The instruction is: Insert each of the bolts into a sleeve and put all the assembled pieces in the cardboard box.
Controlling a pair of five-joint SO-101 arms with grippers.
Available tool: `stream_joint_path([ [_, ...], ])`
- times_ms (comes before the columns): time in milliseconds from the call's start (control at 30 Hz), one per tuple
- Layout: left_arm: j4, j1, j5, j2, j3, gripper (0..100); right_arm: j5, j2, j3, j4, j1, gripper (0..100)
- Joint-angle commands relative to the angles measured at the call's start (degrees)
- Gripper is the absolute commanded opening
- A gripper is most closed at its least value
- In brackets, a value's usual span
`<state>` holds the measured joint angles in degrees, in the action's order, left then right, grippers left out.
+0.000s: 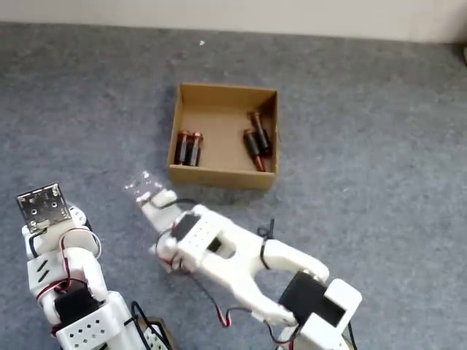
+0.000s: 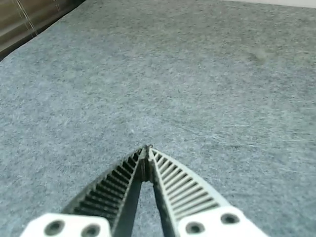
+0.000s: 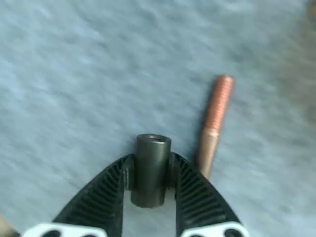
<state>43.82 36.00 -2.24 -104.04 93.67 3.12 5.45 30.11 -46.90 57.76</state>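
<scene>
Right gripper [image 3: 151, 160] clamps a smooth black cylindrical sleeve [image 3: 151, 174]. A threaded copper bolt [image 3: 215, 121] lies just beside it on the grey felt mat [image 3: 74, 74]. Left gripper [image 2: 147, 153]: ribbed jaws together. Cardboard box [image 1: 219, 177] upper centre of high view, assembled pieces [image 1: 188, 148] inside.

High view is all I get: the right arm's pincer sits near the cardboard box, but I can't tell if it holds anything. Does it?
Observer: Yes. The right pincer is shut on a dark sleeve, with the sleeve's open end pointing away from the wrist.
Operator: Is the bolt in it yet?
Observer: No. A copper bolt lies on the grey mat close beside the pincer, outside the sleeve.
Operator: And the left one, is it free to fetch it?
Observer: The left pincer is shut with nothing between its fingers, over bare mat.
</scene>
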Motion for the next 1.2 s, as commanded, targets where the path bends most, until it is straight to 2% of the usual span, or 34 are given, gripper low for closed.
stream_joint_path([
  [0,-1.4,0.2,0.7,-0.4,-0.8,1,-8.4,-0.1,-5.5,-8.8,-7.6,0.5],
  [133,-1.4,0.2,0.7,-0.4,-0.8,1,-9.8,-1.8,-10.6,-16.0,-11.5,0.5],
  [267,-1.4,0.2,0.7,-0.4,-0.8,1,-9.8,-11.8,-11.6,-20.2,-12.4,0.5],
  [500,-1.4,0.2,0.7,-0.4,-0.8,1,-9.7,-35.7,-3.9,-21.4,-16.5,0.5],
  [700,-1.4,0.1,0.7,-0.3,-0.8,1,-9.6,-46.8,4.1,-21.2,-19.4,0.5],
  [800,-1.4,0.1,0.7,-0.3,-0.8,1,-9.4,-50.8,9.3,-18.4,-23.3,0.5],
  [967,-1.4,0.1,0.5,-0.3,-0.8,1,-2.7,-61.0,19.3,-10.7,-30.2,0.5],
  [1167,-1.3,-1.2,0.4,-0.2,-0.7,1,0.2,-73.0,33.6,1.0,-31.7,0.5],
])
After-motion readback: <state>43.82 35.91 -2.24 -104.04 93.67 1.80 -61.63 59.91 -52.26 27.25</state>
